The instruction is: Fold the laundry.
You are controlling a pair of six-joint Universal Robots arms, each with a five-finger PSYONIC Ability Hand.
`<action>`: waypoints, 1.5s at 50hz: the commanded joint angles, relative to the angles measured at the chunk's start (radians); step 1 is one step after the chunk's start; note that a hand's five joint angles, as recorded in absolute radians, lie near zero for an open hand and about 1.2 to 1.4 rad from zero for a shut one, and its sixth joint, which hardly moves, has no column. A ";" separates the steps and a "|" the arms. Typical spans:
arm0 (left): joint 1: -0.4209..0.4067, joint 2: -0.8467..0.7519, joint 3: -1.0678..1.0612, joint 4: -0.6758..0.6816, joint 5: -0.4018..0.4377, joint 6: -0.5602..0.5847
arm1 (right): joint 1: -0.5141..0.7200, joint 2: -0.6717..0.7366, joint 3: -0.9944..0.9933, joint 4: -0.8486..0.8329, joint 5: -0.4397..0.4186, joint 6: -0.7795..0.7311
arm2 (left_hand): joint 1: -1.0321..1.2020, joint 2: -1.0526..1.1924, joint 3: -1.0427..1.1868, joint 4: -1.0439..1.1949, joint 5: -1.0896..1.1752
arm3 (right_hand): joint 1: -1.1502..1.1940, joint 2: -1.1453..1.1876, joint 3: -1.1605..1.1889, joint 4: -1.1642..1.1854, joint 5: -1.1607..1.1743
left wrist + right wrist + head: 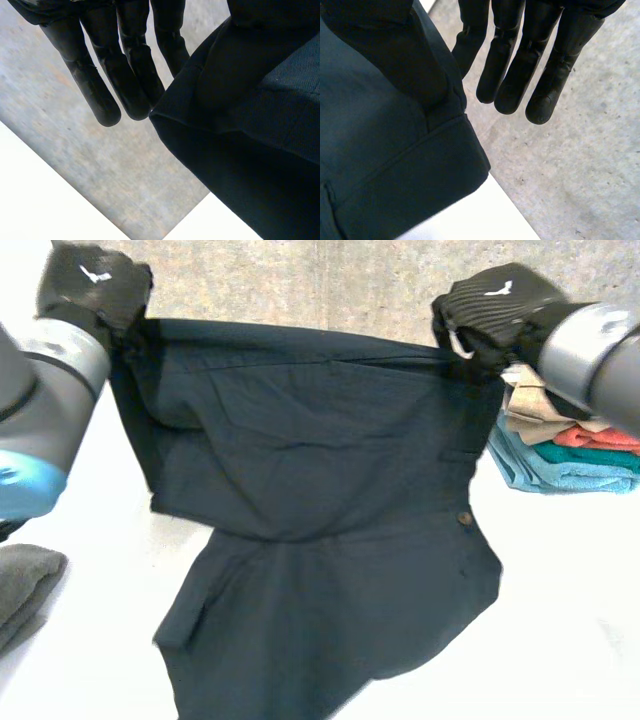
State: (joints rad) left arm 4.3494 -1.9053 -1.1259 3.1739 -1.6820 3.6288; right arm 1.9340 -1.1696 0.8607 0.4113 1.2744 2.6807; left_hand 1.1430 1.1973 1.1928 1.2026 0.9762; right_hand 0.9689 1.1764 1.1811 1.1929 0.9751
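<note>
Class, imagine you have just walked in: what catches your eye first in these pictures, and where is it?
A dark navy garment hangs spread between the left hand and right hand, each pinching a top corner. Folded towels are stacked beside the right arm.

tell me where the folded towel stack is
Head view: the folded towel stack sits at the table's right, under the right arm, beside the dark garment.

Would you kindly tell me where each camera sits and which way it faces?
Head view: between and behind the arms, looking down at the table and dark garment; left hand and right hand grip its top corners.
Left wrist view: on the left wrist, along the palm; own fingers beside a garment corner.
Right wrist view: same on the right wrist; own fingers show.
Shared: all show the garment.
</note>
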 commanded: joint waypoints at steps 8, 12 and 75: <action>0.007 -0.501 0.402 0.198 -0.005 0.059 | 0.108 0.637 -0.517 -0.523 0.174 -0.094 | -0.198 -0.252 -0.248 -0.257 -0.206 | -0.368 -0.575 -0.580 -0.592 -0.549; 0.002 -0.558 0.408 0.273 -0.015 0.086 | 0.117 0.709 -0.546 -0.548 0.172 -0.165 | -0.968 -1.023 -1.018 -1.028 -0.976 | -0.794 -1.002 -1.007 -1.018 -0.975; -0.232 0.025 -0.841 0.204 -0.050 -0.144 | -0.082 0.111 0.879 -0.635 -0.139 -0.196 | -0.504 -0.558 -0.554 -0.563 -0.512 | -0.364 -0.572 -0.577 -0.588 -0.545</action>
State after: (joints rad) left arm 4.1176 -1.8584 -1.9665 3.3216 -1.7045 3.4203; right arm 1.8500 -1.0965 1.7615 -0.2126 1.1315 2.4854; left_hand 0.5683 0.5569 0.5642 0.5525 0.3744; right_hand 0.4578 0.5292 0.5220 0.5163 0.3393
